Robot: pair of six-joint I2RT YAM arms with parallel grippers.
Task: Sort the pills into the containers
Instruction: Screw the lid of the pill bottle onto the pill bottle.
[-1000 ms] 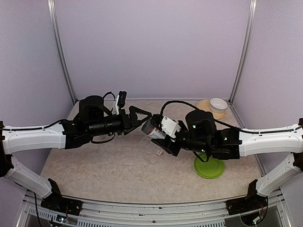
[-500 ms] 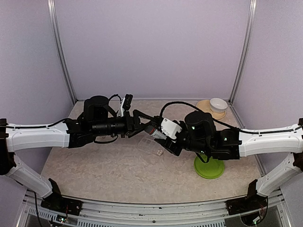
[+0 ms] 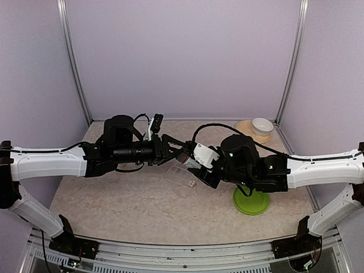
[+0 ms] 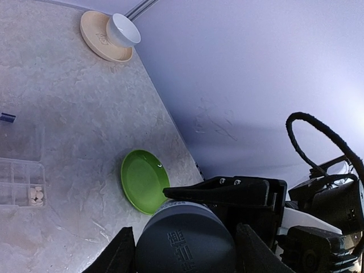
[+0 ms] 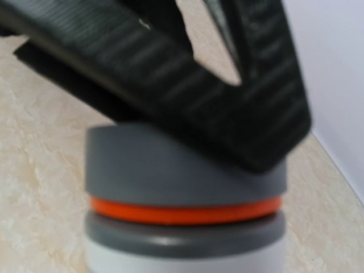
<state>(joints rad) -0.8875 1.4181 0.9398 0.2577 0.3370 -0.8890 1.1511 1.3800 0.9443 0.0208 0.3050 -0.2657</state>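
The two arms meet over the middle of the tabletop (image 3: 114,196). The right end effector (image 3: 191,161) pinches a white pill bottle (image 5: 182,263) by its body, held in the air on its side with the cap pointing at the left arm. The left end effector (image 3: 174,153) is closed around the bottle's grey cap (image 4: 185,239); in the left wrist view its fingers (image 4: 126,253) sit hard against both sides of the cap with no gap showing. An orange ring (image 5: 185,211) runs under the cap. In the right wrist view a ribbed black finger of the left end effector lies across the top of the cap.

The clear pill box (image 3: 181,173) lies flat on the tabletop just below and in front of the bottle, its lid folded open. A few white tablets (image 4: 36,193) lie in one compartment; the other compartments in view look bare. The green plate (image 3: 251,203) sits on the tabletop to the right of the box, partly under the right arm. The white bowl (image 3: 262,125) stands on a beige saucer (image 3: 245,126) in the far right corner.
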